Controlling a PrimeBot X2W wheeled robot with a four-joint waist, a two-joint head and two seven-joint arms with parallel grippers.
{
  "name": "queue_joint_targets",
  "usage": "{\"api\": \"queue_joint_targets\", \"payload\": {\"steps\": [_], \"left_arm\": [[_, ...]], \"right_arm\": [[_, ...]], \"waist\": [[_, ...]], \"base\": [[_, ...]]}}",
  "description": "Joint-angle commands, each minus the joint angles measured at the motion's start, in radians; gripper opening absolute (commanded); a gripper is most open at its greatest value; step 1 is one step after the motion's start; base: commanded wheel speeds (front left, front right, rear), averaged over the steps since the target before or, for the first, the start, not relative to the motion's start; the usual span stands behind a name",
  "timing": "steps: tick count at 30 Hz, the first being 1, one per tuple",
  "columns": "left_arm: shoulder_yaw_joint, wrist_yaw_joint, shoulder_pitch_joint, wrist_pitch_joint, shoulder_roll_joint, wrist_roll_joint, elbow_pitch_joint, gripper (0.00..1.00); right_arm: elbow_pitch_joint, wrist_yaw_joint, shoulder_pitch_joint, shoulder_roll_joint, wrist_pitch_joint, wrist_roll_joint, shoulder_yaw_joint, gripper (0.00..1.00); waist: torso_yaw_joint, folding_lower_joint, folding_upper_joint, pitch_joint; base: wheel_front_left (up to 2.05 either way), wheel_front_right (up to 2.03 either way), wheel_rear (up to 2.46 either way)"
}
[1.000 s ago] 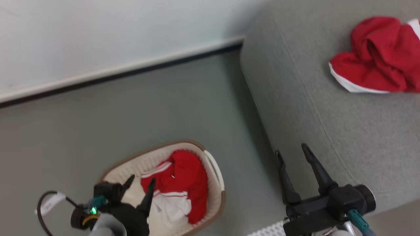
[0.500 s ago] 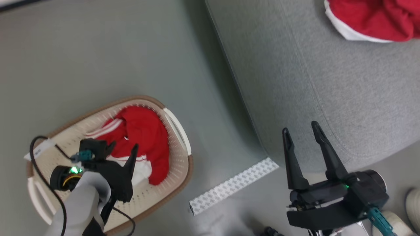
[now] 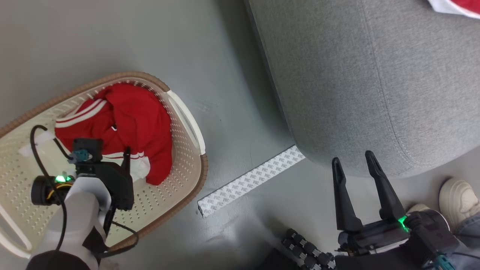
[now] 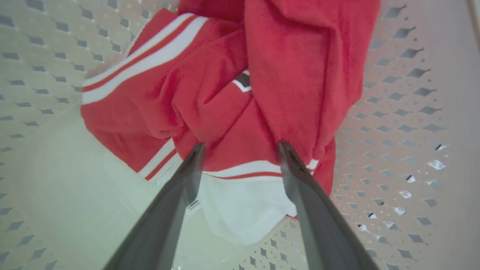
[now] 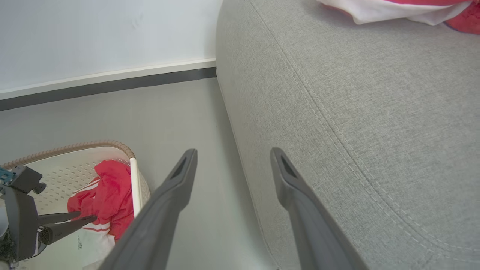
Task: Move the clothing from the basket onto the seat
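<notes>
**Left end effector wide open above the basket's clothing**

A patterned white strip (image 3: pixel 249 181) lies on the floor between the basket (image 3: pixel 186 117), at 9 o'clock, and the seat (image 3: pixel 356 75), at 1 o'clock. A shoe (image 3: pixel 459 198) sits at 4 o'clock. The red clothing (image 4: pixel 210 93) lies in the basket at 12 o'clock from the left end effector (image 4: pixel 240 147), which is spread and empty. The right end effector (image 3: pixel 352 157), also spread and empty, hovers by the seat's edge.

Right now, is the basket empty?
No, red clothing with white stripes lies bunched inside the basket.

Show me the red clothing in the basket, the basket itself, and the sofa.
red clothing (image 3: pixel 129 112): head view, on the plain red fold at the heap's middle.
basket (image 3: pixel 180 165): head view, on the perforated inner wall nearest the sofa.
sofa (image 3: pixel 356 75): head view, on the grey woven top.
</notes>
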Motion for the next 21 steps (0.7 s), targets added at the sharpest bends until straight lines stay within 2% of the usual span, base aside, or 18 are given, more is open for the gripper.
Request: {"api": "queue_joint_targets", "payload": {"steps": [1, 3, 8, 14, 15, 16, 21], "left_arm": [[0.000, 0.001, -0.013, -0.007, 0.011, 0.003, 0.011, 1.00], [-0.004, -0.004, -0.025, -0.013, 0.010, 0.002, 0.022, 1.00], [-0.016, -0.048, -0.056, -0.023, -0.010, -0.012, 0.039, 1.00], [-0.042, -0.071, -0.078, -0.020, -0.037, -0.007, 0.065, 1.00], [-0.048, -0.071, -0.080, -0.018, -0.038, -0.005, 0.069, 0.47], [-0.055, -0.073, -0.083, -0.021, -0.038, 0.000, 0.071, 0.00], [-0.067, -0.084, -0.092, -0.022, -0.040, 0.002, 0.081, 0.00]], "right_arm": [[-0.005, 0.000, 0.007, 0.004, -0.004, 0.007, -0.004, 1.00], [-0.012, 0.000, 0.020, 0.004, -0.004, 0.009, -0.005, 1.00], [-0.019, 0.000, 0.034, 0.004, -0.004, 0.014, -0.008, 1.00], [-0.029, 0.000, 0.068, 0.004, -0.004, 0.014, -0.013, 1.00], [-0.031, 0.000, 0.071, 0.004, -0.004, 0.013, -0.014, 1.00], [-0.033, 0.000, 0.073, 0.004, -0.004, 0.012, -0.014, 1.00], [-0.032, 0.000, 0.074, 0.004, -0.004, 0.011, -0.012, 1.00]], "waist": [[-0.007, -0.0002, -0.0002, 0.022], [-0.005, -0.0002, -0.0002, 0.029], [-0.003, -0.0002, -0.0002, 0.039], [0.001, -0.0002, -0.0002, 0.044], [0.001, -0.0002, -0.0002, 0.044], [0.002, -0.0002, -0.0002, 0.044], [0.002, -0.0002, -0.0002, 0.042]], "base": [[0.00, 0.00, 0.00], [0.00, 0.00, 0.00], [0.00, 0.00, 0.00], [0.00, 0.00, 0.00], [0.00, 0.00, 0.00], [0.00, 0.00, 0.00], [0.00, 0.00, 0.00]]}}
